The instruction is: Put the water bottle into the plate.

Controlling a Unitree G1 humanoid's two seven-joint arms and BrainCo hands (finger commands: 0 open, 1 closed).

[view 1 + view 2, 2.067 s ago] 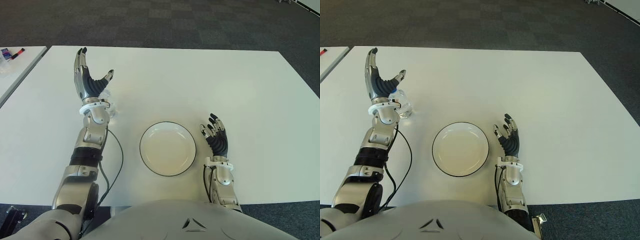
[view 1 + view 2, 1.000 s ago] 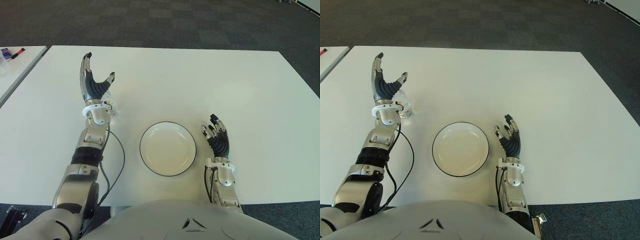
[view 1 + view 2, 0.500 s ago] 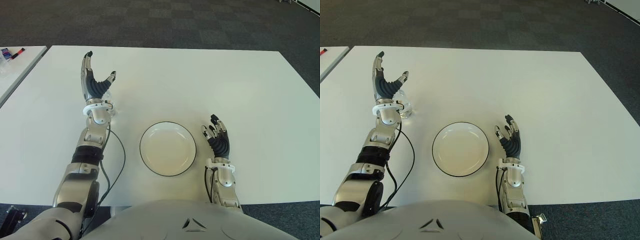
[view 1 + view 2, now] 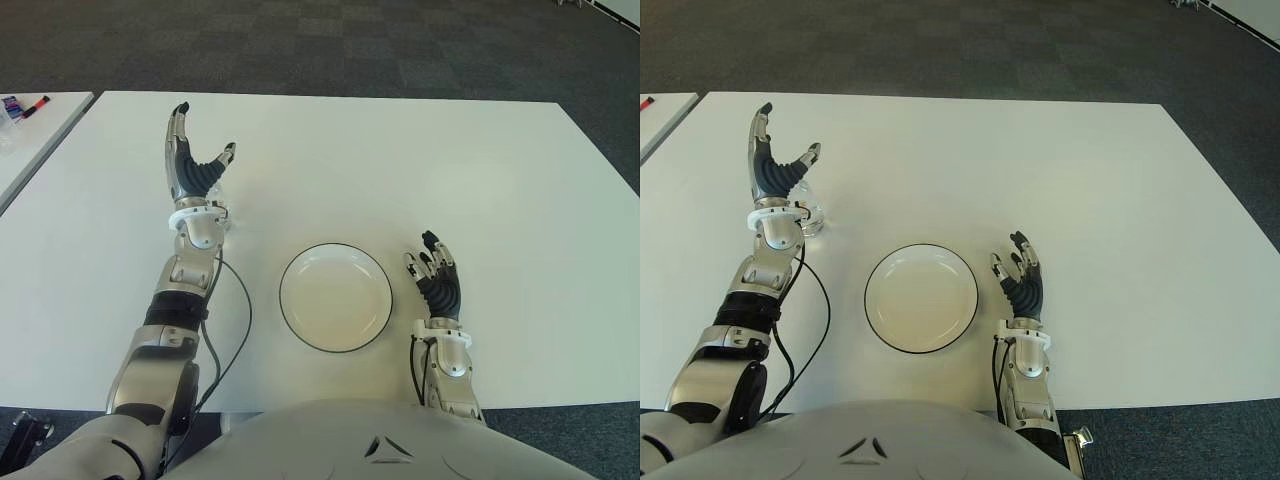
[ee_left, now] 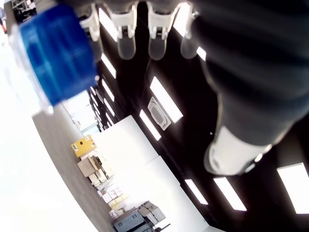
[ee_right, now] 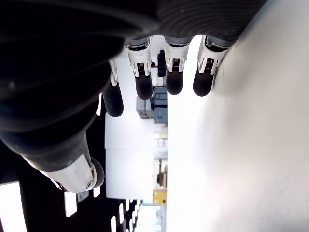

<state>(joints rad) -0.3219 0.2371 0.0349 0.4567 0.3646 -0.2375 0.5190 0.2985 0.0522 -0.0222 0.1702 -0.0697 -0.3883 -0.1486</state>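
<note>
Fingers of the left hand (image 4: 197, 172) stood spread and empty beside the clear, blue-capped water bottle (image 4: 810, 213); right hand (image 4: 437, 285) relaxed open near the round white plate (image 4: 335, 297).

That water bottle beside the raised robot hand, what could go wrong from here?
The left robot hand is open above and beside the clear water bottle without gripping it, so a closing finger could tip the bottle or roll it across the table. The bottle is see-through and half hidden behind the wrist, so the grasp may miss. The plate is shallow; a bottle set down carelessly could slide out.
</note>
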